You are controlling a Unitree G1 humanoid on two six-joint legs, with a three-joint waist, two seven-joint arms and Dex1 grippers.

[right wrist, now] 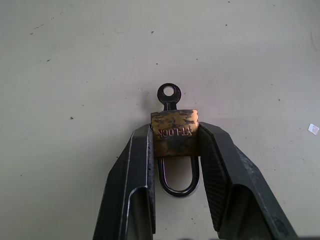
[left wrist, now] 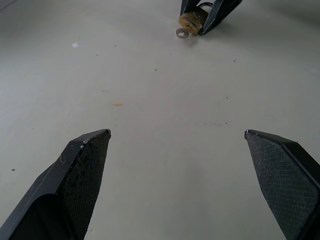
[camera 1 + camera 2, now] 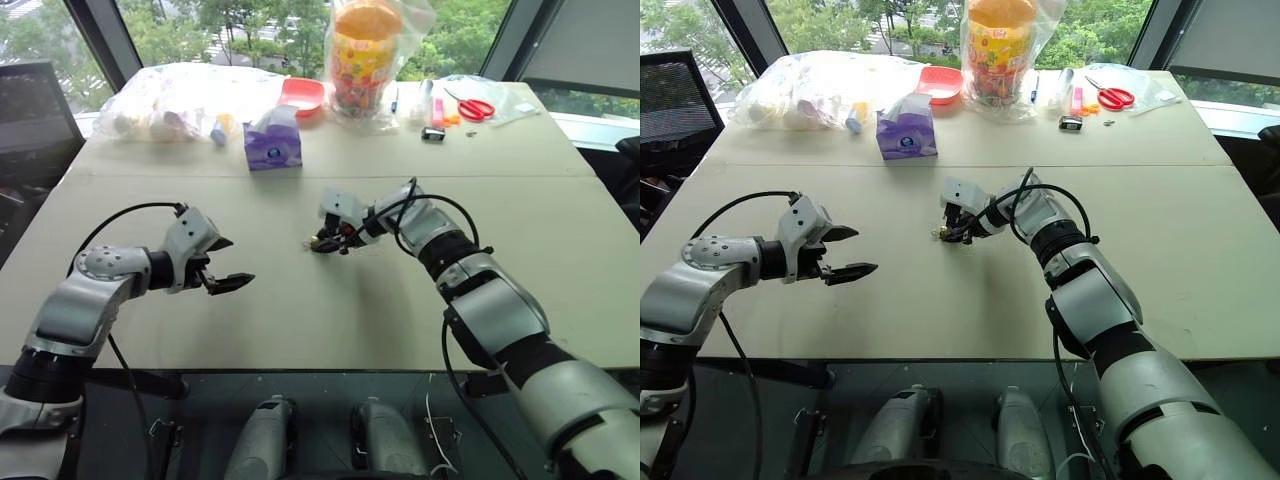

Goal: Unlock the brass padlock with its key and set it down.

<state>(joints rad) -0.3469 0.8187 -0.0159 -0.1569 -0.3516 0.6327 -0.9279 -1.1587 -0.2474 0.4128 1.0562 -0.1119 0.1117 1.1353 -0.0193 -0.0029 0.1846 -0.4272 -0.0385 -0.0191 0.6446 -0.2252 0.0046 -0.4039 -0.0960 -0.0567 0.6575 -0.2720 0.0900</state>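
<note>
Progress looks early: just left of frame centre in the left eye view, the right gripper point(image 1: 175, 145) has its two fingers clamped on the sides of the brass padlock point(image 1: 174, 132) on the table point(image 3: 330, 310), with the key point(image 1: 169, 95) standing in the keyhole and the shackle point(image 1: 178, 177) lying back between the fingers, seemingly still seated. At lower left of that frame the left gripper point(image 3: 228, 272) hangs wide and empty, well apart from the lock. By my reading, gripping the key, turning it, freeing the shackle and setting the lock down all remain.
</note>
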